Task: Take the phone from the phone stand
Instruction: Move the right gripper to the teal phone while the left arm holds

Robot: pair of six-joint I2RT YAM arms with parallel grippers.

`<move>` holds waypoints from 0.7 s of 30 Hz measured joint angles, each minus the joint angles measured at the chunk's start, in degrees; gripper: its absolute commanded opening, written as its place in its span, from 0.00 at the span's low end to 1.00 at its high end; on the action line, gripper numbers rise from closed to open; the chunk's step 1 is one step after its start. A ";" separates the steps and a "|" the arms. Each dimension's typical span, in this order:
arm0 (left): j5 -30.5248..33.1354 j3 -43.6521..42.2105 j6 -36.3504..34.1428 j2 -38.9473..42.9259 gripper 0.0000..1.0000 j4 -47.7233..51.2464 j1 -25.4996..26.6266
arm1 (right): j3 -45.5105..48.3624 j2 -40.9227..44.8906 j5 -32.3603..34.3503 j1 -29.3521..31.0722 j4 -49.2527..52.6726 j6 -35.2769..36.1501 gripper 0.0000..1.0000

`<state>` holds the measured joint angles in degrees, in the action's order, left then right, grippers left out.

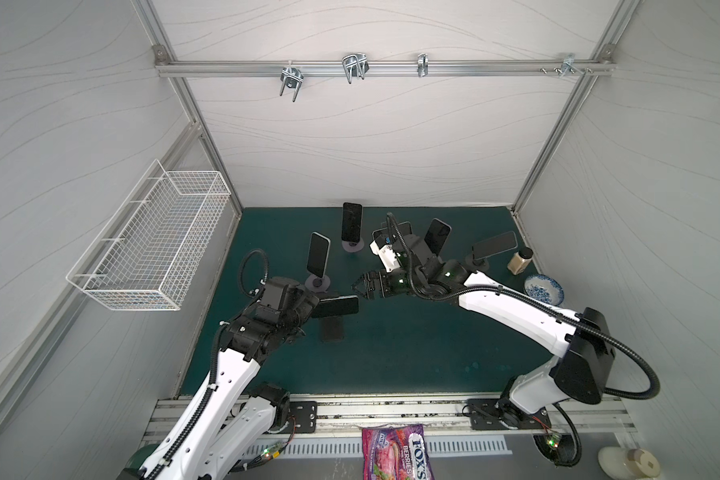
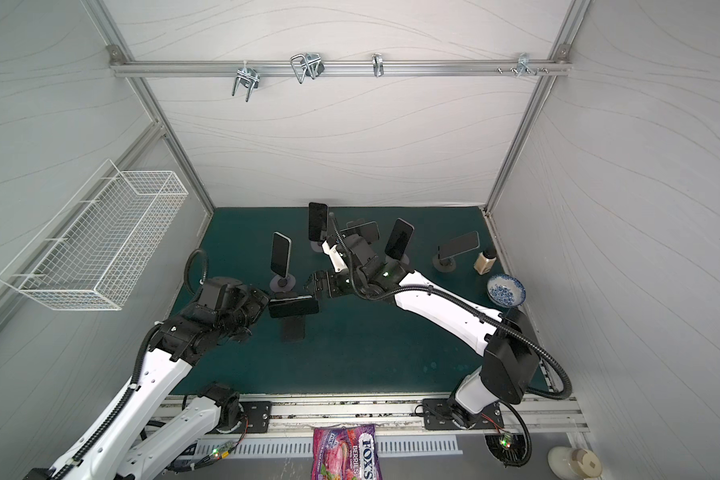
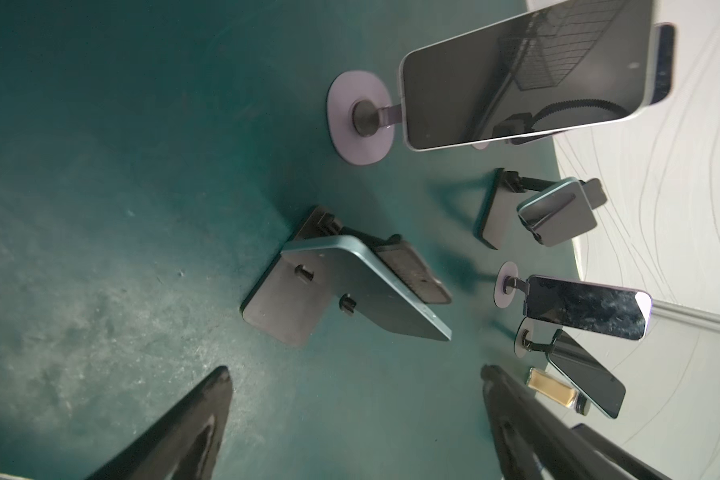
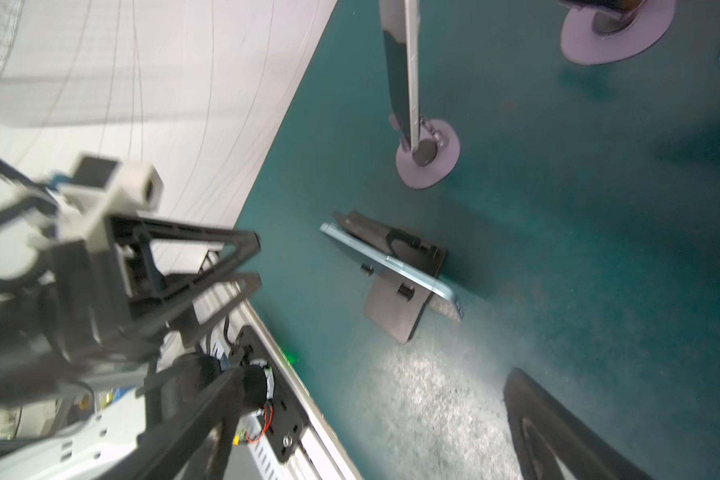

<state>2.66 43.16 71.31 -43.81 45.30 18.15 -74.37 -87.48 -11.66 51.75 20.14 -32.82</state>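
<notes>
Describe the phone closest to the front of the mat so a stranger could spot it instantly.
On the dark green mat, look left of centre, just in front of a round lilac base. There a blue-edged phone sits sideways on a stand with a flat black rectangular foot. The phones next to it stand on end on round bases.
</notes>
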 measured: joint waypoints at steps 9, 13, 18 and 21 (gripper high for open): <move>1.05 -6.95 3.50 5.44 0.93 -4.02 -2.43 | 5.31 -1.46 -1.33 -3.63 -6.36 -9.60 0.99; 1.40 -7.54 3.80 5.49 0.92 -5.79 -2.97 | 9.68 -1.79 -1.81 -4.09 -10.38 -14.99 0.98; 1.16 -9.09 4.00 5.44 0.92 -6.54 -3.10 | 13.33 -3.93 -3.48 -4.11 -14.62 -20.00 0.97; 1.09 -9.35 4.00 5.49 0.92 -6.86 -3.10 | 12.98 -7.15 -6.69 -4.26 -16.63 -21.33 0.97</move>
<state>3.75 33.80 75.31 -38.33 38.44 15.05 -61.39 -94.63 -18.35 47.48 3.51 -54.15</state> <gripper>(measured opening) 0.922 0.974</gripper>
